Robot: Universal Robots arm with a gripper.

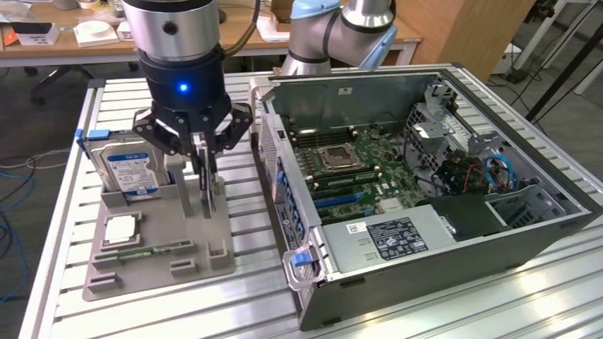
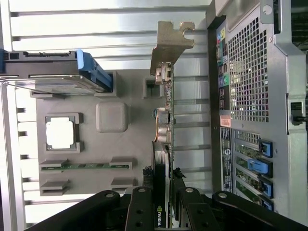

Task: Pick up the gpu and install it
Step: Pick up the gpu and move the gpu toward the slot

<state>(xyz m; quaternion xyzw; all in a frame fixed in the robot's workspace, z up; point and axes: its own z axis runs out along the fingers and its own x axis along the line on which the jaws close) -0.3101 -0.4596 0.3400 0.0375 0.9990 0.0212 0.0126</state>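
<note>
The gpu is a thin dark card standing on edge at the grey holder, to the exterior view's left of the computer case. My gripper comes down on it from above, its fingers opening around the card's upper edge. In the wrist view the gpu shows edge-on, with its silvery bracket at the far end. My gripper has a black finger on each side of the card. I cannot tell whether the card's lower edge still sits in the holder's slot.
The open computer case lies on its side with the motherboard facing up. The holder also carries a silver hard drive, a CPU and a green RAM stick. The slotted table runs around everything.
</note>
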